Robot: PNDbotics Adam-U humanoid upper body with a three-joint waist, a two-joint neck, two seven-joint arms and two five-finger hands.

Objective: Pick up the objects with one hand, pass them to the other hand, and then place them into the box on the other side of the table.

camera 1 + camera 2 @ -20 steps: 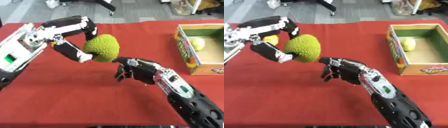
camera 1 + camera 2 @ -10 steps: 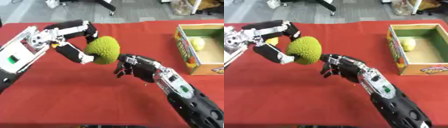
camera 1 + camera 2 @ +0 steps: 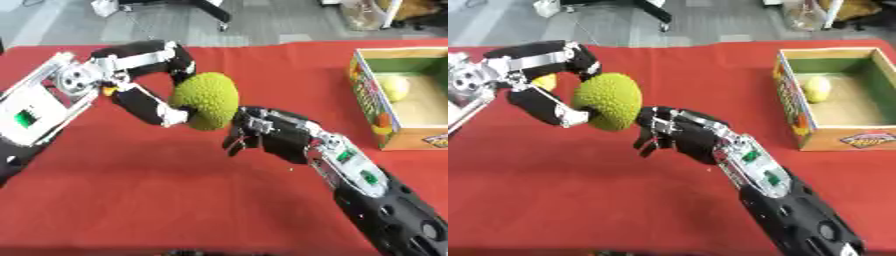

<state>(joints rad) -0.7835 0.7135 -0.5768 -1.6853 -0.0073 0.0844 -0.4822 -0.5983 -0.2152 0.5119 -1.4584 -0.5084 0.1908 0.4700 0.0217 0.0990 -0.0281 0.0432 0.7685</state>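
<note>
Setting: my station looks like an office or lab. Grey floor (image 3: 289, 20); wheeled chair base (image 3: 188, 5); red-covered worktop (image 3: 157, 200).

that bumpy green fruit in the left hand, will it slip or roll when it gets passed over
The bumpy green fruit looks rough-skinned, so it probably grips well in the left hand. Its rounded shape suggests that it could roll if set on the red cloth. It looks bulky next to the right hand, so that hand may need a wide grasp.
</note>
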